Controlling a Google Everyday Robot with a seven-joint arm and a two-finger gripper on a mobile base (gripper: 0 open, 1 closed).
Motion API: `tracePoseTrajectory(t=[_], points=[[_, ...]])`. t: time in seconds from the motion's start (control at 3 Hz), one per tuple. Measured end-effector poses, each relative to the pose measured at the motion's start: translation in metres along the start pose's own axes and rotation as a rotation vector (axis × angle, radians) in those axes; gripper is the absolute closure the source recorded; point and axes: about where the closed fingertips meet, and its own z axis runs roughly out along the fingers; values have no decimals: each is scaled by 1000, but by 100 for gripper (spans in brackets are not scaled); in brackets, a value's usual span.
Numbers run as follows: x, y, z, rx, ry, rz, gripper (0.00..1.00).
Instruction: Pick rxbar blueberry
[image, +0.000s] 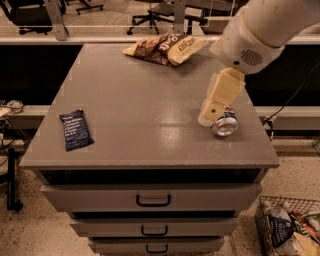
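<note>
The rxbar blueberry (76, 130) is a small flat navy wrapper with white text. It lies near the front left edge of the grey cabinet top (145, 105). My arm comes in from the upper right. My gripper (216, 100) hangs over the right side of the top, just in front of the blue soda can (225, 125), and partly hides it. The gripper is far to the right of the bar, roughly half the cabinet's width away.
A brown-and-tan chip bag (166, 48) lies at the back middle of the top. Drawers with dark handles (153, 201) face me below. A wire basket (290, 227) with packets stands on the floor at lower right. Office chairs (155, 12) stand behind.
</note>
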Motion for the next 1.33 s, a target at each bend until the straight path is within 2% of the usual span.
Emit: tracePoseTrajectory(t=[0.33,0.67,1.0,1.33], points=[[-61,-9,10,-5,-130,27,0],[-61,-9,10,-5,-130,26,0],[-88,-3,34,-25,-207,9,0],[-149,15,91,-104,-365,-7,0]])
